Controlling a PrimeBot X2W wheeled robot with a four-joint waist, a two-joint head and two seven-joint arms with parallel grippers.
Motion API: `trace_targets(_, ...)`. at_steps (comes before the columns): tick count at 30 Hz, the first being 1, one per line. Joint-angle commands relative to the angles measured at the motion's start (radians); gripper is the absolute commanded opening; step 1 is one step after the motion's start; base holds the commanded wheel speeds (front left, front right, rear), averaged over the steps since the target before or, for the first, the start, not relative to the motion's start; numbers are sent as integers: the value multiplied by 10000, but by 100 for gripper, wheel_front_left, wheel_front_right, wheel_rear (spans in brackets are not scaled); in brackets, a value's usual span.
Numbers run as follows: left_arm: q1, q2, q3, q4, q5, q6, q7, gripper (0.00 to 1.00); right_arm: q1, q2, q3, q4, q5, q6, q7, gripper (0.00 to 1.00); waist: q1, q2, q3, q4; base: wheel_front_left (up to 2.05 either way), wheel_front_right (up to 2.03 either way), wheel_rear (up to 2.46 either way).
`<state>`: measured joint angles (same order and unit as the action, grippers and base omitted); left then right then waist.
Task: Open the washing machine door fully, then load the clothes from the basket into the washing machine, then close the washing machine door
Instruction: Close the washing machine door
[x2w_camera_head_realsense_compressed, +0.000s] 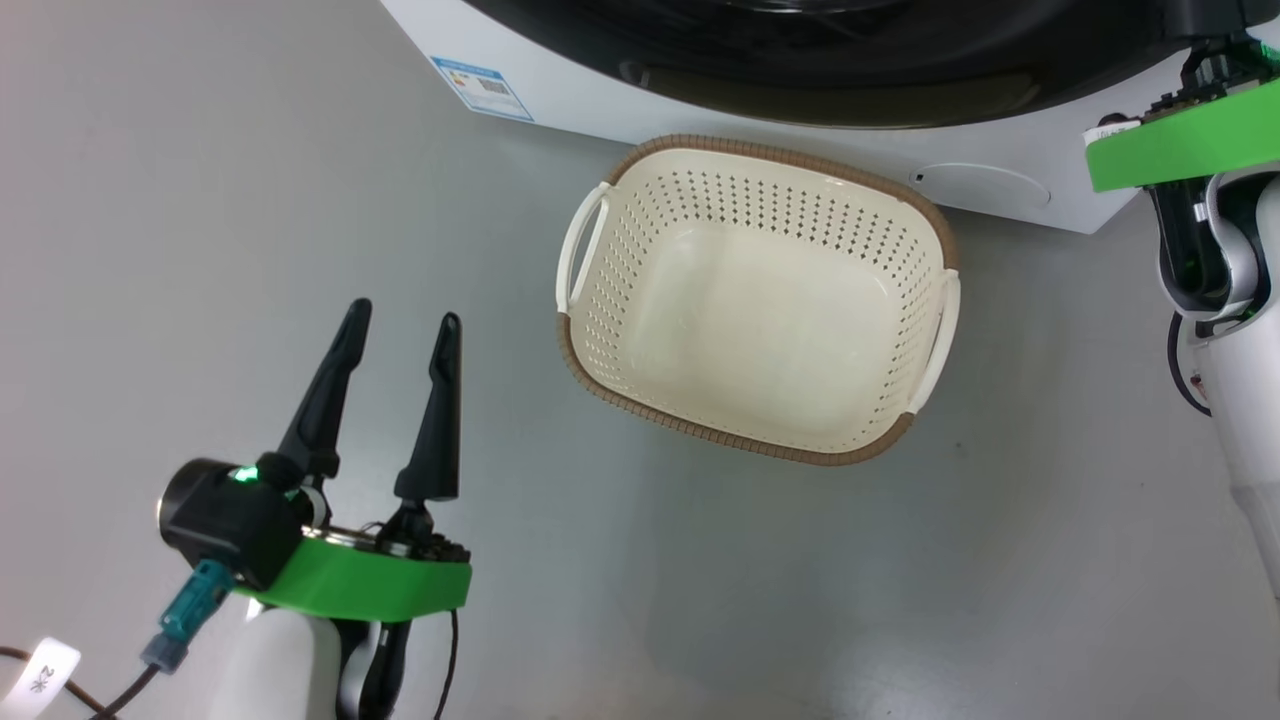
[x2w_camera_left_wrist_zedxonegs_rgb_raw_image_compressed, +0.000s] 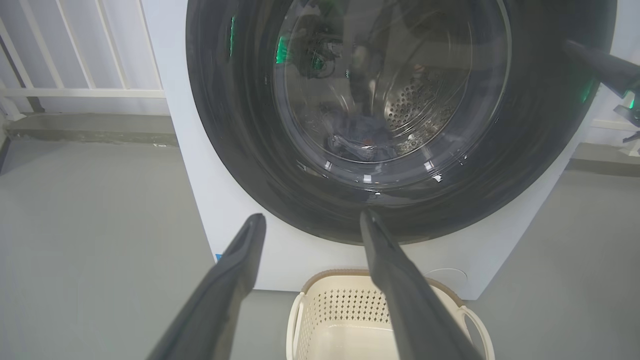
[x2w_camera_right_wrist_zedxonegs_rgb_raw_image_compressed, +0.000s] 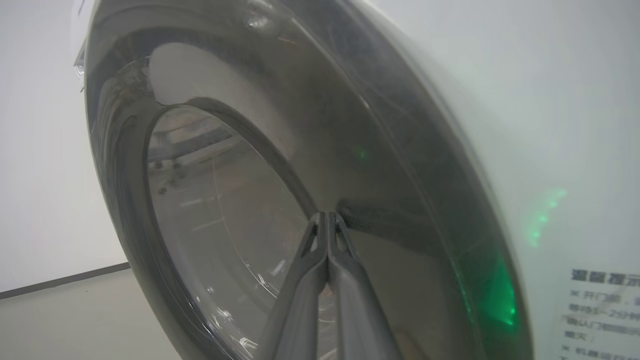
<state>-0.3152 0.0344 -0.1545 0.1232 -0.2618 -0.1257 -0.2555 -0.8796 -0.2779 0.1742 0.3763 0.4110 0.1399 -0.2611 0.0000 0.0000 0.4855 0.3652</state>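
Washing machine door: shut flat against the machine's front, upper middle of the left wrist frame; glossy black rim around clear glass
Clothes: a bluish heap low in the steel drum, seen through the glass; blurred, so probably the printed fabric
Basket: centre of the head frame, on the floor just below the machine's front; cream perforated walls, brown rim, a handle at each end
Washing machine: white body across the top of the head frame, blue label sticker to the basket's upper left, round cover to its upper right
Right hand: fingers clenched together on nothing, tips at the door's black rim beside the glass edge, middle of the right wrist frame
Left hand: lower left of the head frame, fingers spread and released, holding nothing, well apart from the basket
Floor: plain grey
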Motion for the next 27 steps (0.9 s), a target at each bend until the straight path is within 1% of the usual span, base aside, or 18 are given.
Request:
trace_targets(1, -170, 177, 305, -278, 69, -50, -63, 100, -364, -28, -211, -139, -107, -92, -7, 0, 0, 0, 31, 14, 0, 0, 0)
trace_targets(5, -253, 172, 276, -246, 60, -50, -63, 100, -504, 21, -340, -158, -146, -92, -7, 0, 0, 0, 75, 17, 0, 0, 0)
trace_targets(10, -246, 168, 295, -127, 77, -50, -63, 100, -333, 113, -91, -149, -112, -92, -7, 0, 0, 0, -78, -75, 0, 0, 0)
trace_targets(14, -170, 178, 338, 33, 96, -50, -63, 100, 23, 192, 77, -104, -52, -92, -7, 0, 0, 0, -352, -218, 0, 0, 0)
trace_targets(21, 43, 370, 537, 332, 57, -50, -63, 100, 853, 407, 354, -144, 82, -92, -7, 0, 0, 0, -929, -577, 0, 0, 0)
trace_targets(22, 71, 406, 579, 368, 52, -50, -63, 100, 984, 442, 387, -168, 95, -92, -7, 10, 0, 0, -1019, -631, 0, 0, 0)
trace_targets(23, 101, 442, 619, 404, 51, -50, -63, 100, 1116, 474, 423, -200, 108, -92, -7, 22, 0, 0, -1111, -686, 0, 0, 0)
trace_targets(24, 133, 479, 654, 438, 51, -50, -63, 100, 1250, 499, 450, -233, 123, -92, -7, 38, 0, 0, -1202, -742, 0, 0, 0)
trace_targets(25, 170, 520, 689, 474, 52, -50, -63, 100, 1387, 524, 478, -261, 139, -92, -7, 47, 0, 0, -1297, -805, 0, 0, 0)
trace_targets(27, 249, 601, 758, 535, 52, -50, -63, 100, 1675, 575, 523, -294, 169, -92, -7, 83, 0, 0, -1485, -932, 0, 0, 0)
